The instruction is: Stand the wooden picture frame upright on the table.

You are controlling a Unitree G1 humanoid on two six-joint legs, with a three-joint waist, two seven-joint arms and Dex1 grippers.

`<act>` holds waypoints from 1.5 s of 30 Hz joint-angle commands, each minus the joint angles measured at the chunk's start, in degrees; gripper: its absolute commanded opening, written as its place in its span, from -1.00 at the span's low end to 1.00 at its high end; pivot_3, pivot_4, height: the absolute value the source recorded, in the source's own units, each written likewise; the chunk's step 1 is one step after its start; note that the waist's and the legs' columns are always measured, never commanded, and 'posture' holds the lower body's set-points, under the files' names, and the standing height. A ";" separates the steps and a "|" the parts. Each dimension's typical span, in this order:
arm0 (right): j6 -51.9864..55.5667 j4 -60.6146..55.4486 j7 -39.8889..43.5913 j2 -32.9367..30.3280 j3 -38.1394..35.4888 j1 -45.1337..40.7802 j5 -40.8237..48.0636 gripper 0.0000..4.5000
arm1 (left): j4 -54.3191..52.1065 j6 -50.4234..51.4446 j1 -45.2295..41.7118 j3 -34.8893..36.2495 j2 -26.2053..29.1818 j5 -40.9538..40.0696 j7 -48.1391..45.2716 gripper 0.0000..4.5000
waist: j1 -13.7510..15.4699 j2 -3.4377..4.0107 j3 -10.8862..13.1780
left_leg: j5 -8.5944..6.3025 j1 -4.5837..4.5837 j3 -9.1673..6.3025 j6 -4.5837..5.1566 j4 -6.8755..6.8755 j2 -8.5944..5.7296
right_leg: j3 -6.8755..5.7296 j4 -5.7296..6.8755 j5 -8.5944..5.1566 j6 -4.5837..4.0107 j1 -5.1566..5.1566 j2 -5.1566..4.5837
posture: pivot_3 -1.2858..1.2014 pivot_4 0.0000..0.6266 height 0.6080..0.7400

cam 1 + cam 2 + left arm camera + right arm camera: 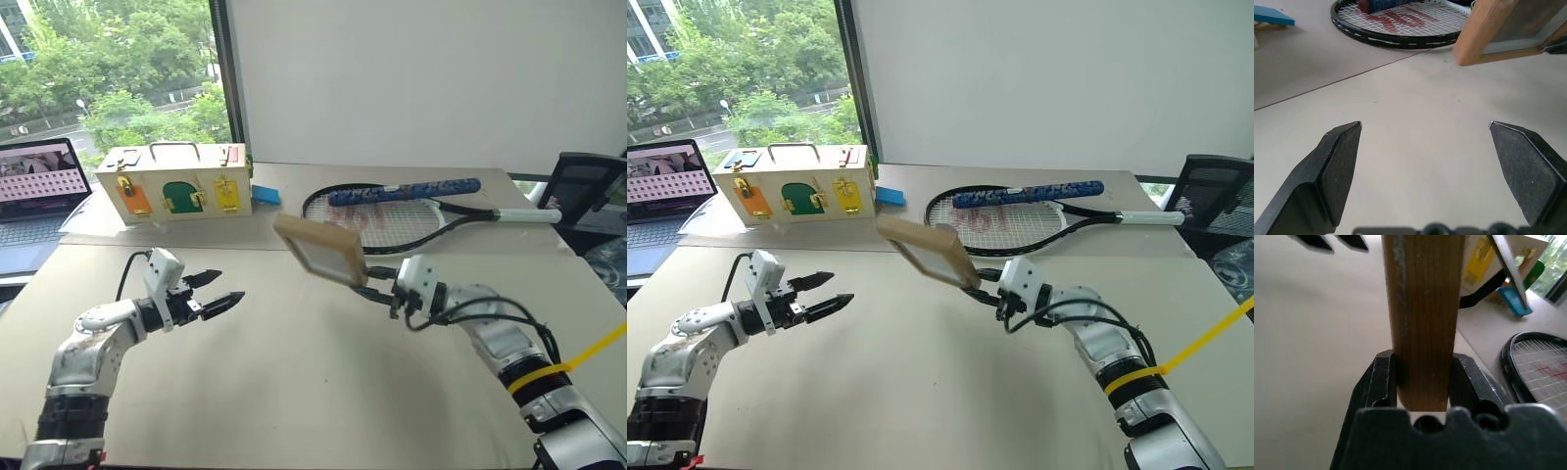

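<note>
My right gripper (375, 280) is shut on one edge of the wooden picture frame (321, 248) and holds it tilted in the air above the middle of the table (294, 392). The frame's pale panel faces towards the near side of the table. In the right wrist view, the two black fingers (1382, 382) clamp the frame's light-wood edge (1422, 323). My left gripper (217, 288) hovers over the table's left side, open and holding nothing, and points toward the frame from a short distance away. The left wrist view has the frame (1488, 29) beyond the spread fingers (1342, 166).
A tennis racket (392, 223) lies behind the frame with a blue-wrapped handle (407, 190) across it. A cream box with coloured doors (181, 181) and a small blue object (265, 194) sit at the back left. A laptop (34, 186) is at far left, a black chair (583, 186) at far right.
</note>
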 commanded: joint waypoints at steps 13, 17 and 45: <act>29.33 -7.05 3.93 5.59 -4.08 -0.80 1.16 -0.48 | -4.18 -10.80 1.54 -3.48 -8.34 9.44 14.66 1.00 | 0.34 0.00 0.00 | -0.01 -0.44 0.03 0.02 -0.01 0.01 | 0.02 0.09 -0.05 -0.02 -0.61 0.02 | 0.03 -0.52 1.00; 32.38 -10.44 7.24 4.35 -1.47 2.34 -1.50 -0.48 | -4.11 -10.35 0.49 -3.08 -9.81 9.49 17.04 1.00 | 0.73 0.00 0.00 | -0.01 -0.48 0.03 0.02 0.00 0.01 | 0.01 0.08 -0.06 0.00 -0.62 0.02 | 0.03 -0.52 1.00; 36.55 -10.39 7.76 7.46 -2.25 8.02 -5.69 -0.48 | -2.18 -9.82 -1.38 -5.10 -8.07 9.18 14.64 1.00 | 0.03 -0.01 -0.01 | -0.01 -0.38 0.03 0.01 -0.01 0.01 | 0.01 0.08 -0.07 0.02 -0.58 0.03 | 0.03 -0.52 1.00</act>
